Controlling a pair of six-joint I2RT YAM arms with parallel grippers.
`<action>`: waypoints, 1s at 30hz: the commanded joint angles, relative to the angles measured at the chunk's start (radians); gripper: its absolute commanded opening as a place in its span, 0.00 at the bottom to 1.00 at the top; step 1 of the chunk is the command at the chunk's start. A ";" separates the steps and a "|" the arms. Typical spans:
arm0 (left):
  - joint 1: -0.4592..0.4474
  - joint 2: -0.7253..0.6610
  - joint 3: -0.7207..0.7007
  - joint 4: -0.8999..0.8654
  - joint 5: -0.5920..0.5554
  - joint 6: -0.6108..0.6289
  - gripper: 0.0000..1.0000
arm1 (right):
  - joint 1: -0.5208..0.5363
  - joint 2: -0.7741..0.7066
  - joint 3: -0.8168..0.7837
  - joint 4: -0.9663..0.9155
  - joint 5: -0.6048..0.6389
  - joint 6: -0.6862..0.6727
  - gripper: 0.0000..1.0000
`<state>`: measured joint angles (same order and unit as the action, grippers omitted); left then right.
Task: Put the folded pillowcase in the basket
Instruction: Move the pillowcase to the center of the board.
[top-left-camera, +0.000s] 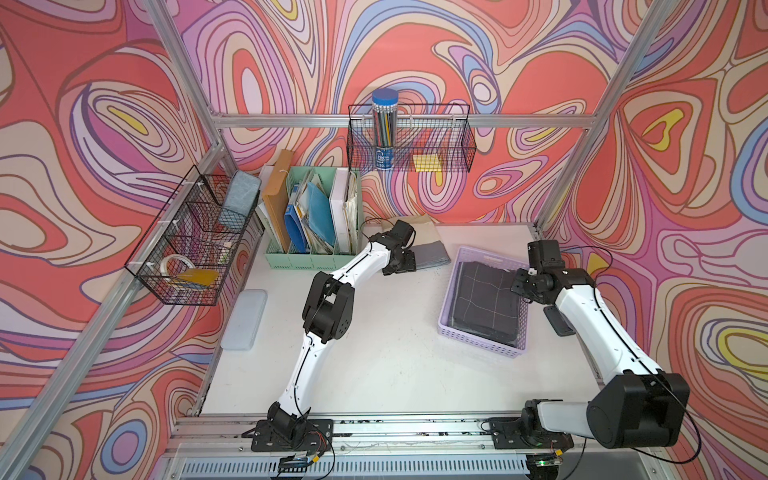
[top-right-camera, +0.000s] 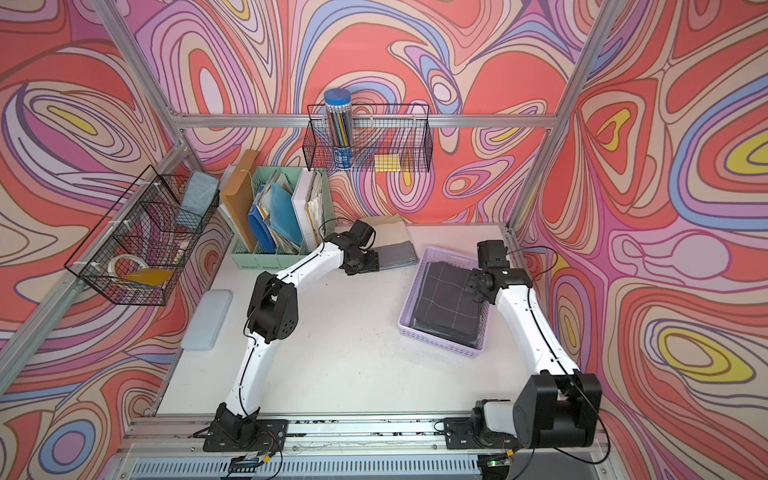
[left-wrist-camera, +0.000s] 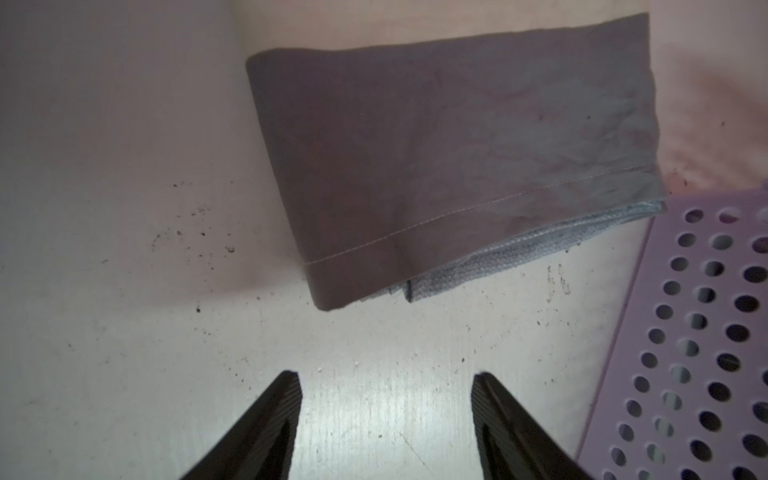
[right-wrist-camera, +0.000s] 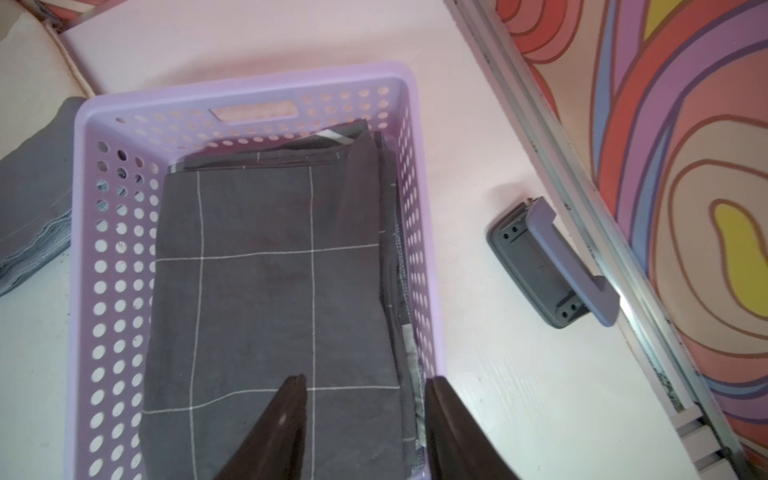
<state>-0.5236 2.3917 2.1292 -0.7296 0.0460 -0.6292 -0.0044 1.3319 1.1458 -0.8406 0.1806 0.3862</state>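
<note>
The dark checked pillowcase (right-wrist-camera: 257, 270) lies flat inside the basket (right-wrist-camera: 116, 266) and covers most of its floor. My right gripper (right-wrist-camera: 365, 380) hangs over its right edge with the fingers about half parted and nothing between them. One finger is above the cloth; the other is right by the basket's side wall.

I judge the step to be letting go and clearing out. To do it well I should rise straight up; that way neither pad catches the top fold or knocks the wall.

My left gripper (left-wrist-camera: 386, 374) is partly open and empty over the bare table (left-wrist-camera: 124, 353), just short of the stitched edge of a folded grey cloth (left-wrist-camera: 436, 145). The basket wall is just beside it. If that cloth is mine to fetch, I should come in low and pinch every layer, not only the top one.

Some things I cannot tell:
- how high my right fingertips sit above the cloth;
- whether the edges poking out at the far and side walls belong to one pillowcase or to several stacked;
- how far the grey cloth extends, since in both top views my left wrist covers part of it;
- what the small grey handled thing (right-wrist-camera: 540, 266) near the rail is.
</note>
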 joint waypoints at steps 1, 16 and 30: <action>0.024 0.031 0.051 -0.009 -0.025 -0.026 0.70 | 0.001 0.007 -0.018 0.031 -0.073 0.009 0.48; 0.042 0.213 0.214 -0.076 -0.026 -0.095 0.68 | 0.001 -0.016 -0.013 0.046 -0.131 0.015 0.47; 0.048 0.218 0.205 -0.121 0.047 -0.089 0.00 | 0.001 -0.028 -0.015 0.053 -0.129 0.016 0.44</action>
<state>-0.4778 2.5942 2.3421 -0.7364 0.1139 -0.7284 -0.0044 1.3312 1.1328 -0.8001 0.0475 0.3981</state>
